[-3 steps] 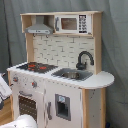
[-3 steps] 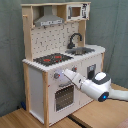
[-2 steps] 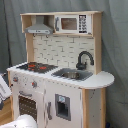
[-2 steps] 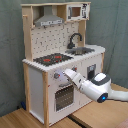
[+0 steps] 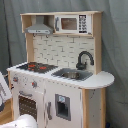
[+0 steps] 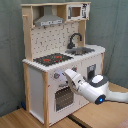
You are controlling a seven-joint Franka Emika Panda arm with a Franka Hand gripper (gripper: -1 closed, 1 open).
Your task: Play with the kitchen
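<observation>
The end effector point(image 6: 66, 76), aperture indeterminate, is positioned in front of the kitchen point(image 6: 55, 60) front panel beside the knobs point(image 6: 57, 76), presumably for actuation.

kitchen point(image 6: 60, 65) front blocks gripper point(image 6: 66, 75) – open room on the second exterior view's right

1. A light-brown wooden tabletop is seen under everything in the second exterior view.
2. The tall white and light-wood toy kitchen point(image 6: 37, 87) is stood directly on it.
3. A dark seam is seen between the boards.
</observation>
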